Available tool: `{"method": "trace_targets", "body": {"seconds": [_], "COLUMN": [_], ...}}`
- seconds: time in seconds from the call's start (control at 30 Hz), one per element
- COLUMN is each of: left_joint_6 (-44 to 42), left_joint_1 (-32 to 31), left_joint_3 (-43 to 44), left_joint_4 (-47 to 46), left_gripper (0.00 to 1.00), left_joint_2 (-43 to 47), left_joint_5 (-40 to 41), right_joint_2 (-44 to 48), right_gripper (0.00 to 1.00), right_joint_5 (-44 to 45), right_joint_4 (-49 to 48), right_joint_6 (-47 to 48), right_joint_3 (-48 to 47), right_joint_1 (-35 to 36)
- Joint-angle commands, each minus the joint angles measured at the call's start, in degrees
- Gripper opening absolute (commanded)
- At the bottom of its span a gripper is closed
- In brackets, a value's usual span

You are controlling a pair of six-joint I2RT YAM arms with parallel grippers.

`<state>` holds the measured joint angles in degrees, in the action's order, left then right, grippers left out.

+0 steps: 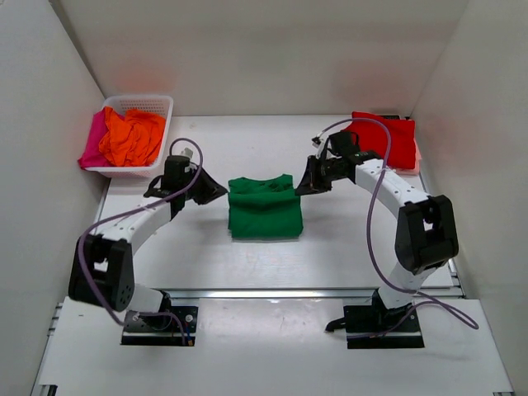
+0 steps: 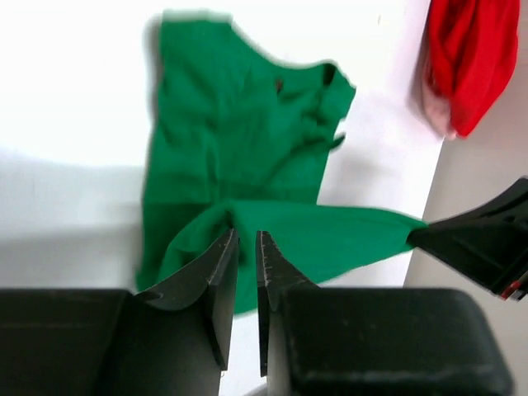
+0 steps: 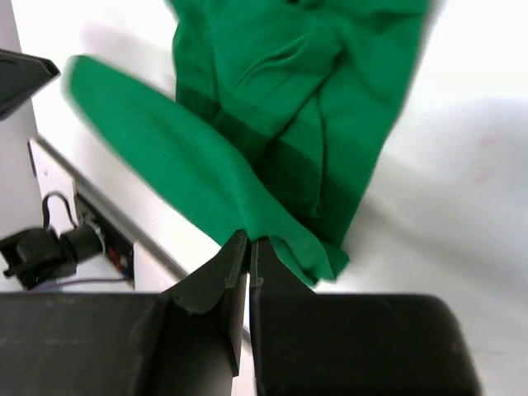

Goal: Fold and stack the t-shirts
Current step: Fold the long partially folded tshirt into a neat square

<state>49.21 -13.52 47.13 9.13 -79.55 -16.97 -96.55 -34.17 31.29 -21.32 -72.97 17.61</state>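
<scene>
Mid-table (image 1: 346, 247), I see the green t-shirt (image 1: 264, 213) lying partly folded into a rough square, collar away from me, with one long band of its cloth drawn across between the two grippers. Farther back, the red t-shirt (image 1: 388, 136) lies folded at the far right, and the white basket (image 1: 140, 103) at far left holds the orange t-shirt (image 1: 132, 136) and the magenta-pink t-shirt (image 1: 92, 147). Both arms reach inward: the right gripper (image 3: 249, 239) has its jaws pressed together, pinching one end of the band, while the left gripper (image 2: 247, 235) is narrowed to a slit, and I cannot tell whether it holds cloth.
</scene>
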Motion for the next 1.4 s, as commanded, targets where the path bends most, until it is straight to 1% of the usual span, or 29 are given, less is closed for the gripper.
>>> {"method": "trace_targets", "body": {"seconds": [0.0, 0.1, 0.17, 0.2, 0.23, 0.27, 0.33, 0.37, 0.4, 0.47, 0.5, 0.53, 0.6, 0.7, 0.77, 0.9, 0.97, 1.07, 1.27, 1.37], "left_joint_6": [-2.3, -2.0, -1.8, -1.3, -1.1, -0.6, -1.0, -1.4, -2.1, -1.8, -0.4, 0.7, 0.6, -3.1, -3.7, -3.1, -5.6, -7.6, -9.4, -11.6], "left_joint_1": [0.7, 0.5, 0.2, 0.5, 0.7, 0.7, 0.4, 0.5, 0.1, -0.6, -0.6, -0.5, -1.2, -2.4, -2.6, -2.4, -3.3, -4.0, -4.4, -4.9], "left_joint_3": [4.9, 7.4, 9.2, 9.6, 10.1, 10.3, 11.2, 11.6, 11.1, 9.4, 7.6, 5.4, 3.7, 5.1, 5.6, 2.6, 2.6, 3.1, 2.0, 2.5], "left_joint_4": [-5.5, -7.6, -8.6, -11.0, -12.5, -14.3, -15.4, -15.6, -15.8, -18.0, -19.0, -21.8, -26.2, -25.1, -25.0, -28.1, -26.3, -24.5, -25.8, -25.0], "left_gripper": [0.27, 0.26, 0.22, 0.19, 0.19, 0.2, 0.31, 0.34, 0.35, 0.39, 0.41, 0.43, 0.42, 0.43, 0.43, 0.44, 0.47, 0.48, 0.48, 0.52], "left_joint_2": [-5.1, -11.2, -15.2, -16.5, -17.6, -19.1, -21.3, -21.7, -22.3, -21.4, -20.4, -19.7, -19.0, -19.8, -20.4, -19.5, -19.9, -20.0, -20.6, -20.8], "left_joint_5": [-0.7, -0.5, -0.3, -0.4, -0.3, -1.8, -5.8, -6.3, -6.6, -5.7, -5.4, -4.9, -4.5, -4.4, -5.3, -6.7, -6.1, -5.6, -5.6, -6.1], "right_joint_2": [-2.8, -6.9, -10.4, -12.4, -13.3, -15.1, -16.7, -17.8, -18.3, -19.2, -19.1, -19.3, -19.5, -19.4, -19.3, -19.6, -19.5, -19.6, -19.6, -19.6], "right_gripper": [0.0, 0.0, 0.0, 0.0, 0.0, 0.0, 0.0, 0.0, 0.0, 0.0, 0.0, 0.0, 0.01, 0.0, 0.0, 0.0, 0.0, 0.0, 0.0, 0.0], "right_joint_5": [-0.9, -1.1, -0.3, -0.7, -0.6, -1.2, -1.3, -1.3, -1.2, -0.6, -0.7, -0.7, -0.5, -0.6, -0.5, -0.7, -0.7, -1.0, -1.2, -1.4], "right_joint_4": [-2.9, -3.6, -4.0, -4.0, -4.5, -4.8, -4.5, -4.0, -3.9, -3.6, -3.3, -3.6, -3.5, -3.4, -3.4, -3.0, -3.5, -3.8, -3.8, -3.9], "right_joint_6": [1.8, 2.8, 3.1, 3.3, 3.5, 3.2, 3.4, 3.5, 3.2, 3.9, 3.8, 4.0, 4.4, 4.2, 4.5, 4.7, 4.9, 4.6, 4.9, 4.6], "right_joint_3": [-4.4, -7.4, -9.7, -11.0, -13.1, -13.6, -16.1, -17.3, -17.4, -18.6, -18.6, -18.4, -18.5, -18.1, -18.0, -18.0, -17.8, -17.8, -17.9, -17.6], "right_joint_1": [-2.6, -3.7, -4.0, -4.3, -4.6, -4.6, -4.7, -4.6, -4.8, -4.2, -4.2, -4.2, -3.7, -3.9, -3.7, -3.5, -3.7, -3.6, -4.1, -4.1]}}
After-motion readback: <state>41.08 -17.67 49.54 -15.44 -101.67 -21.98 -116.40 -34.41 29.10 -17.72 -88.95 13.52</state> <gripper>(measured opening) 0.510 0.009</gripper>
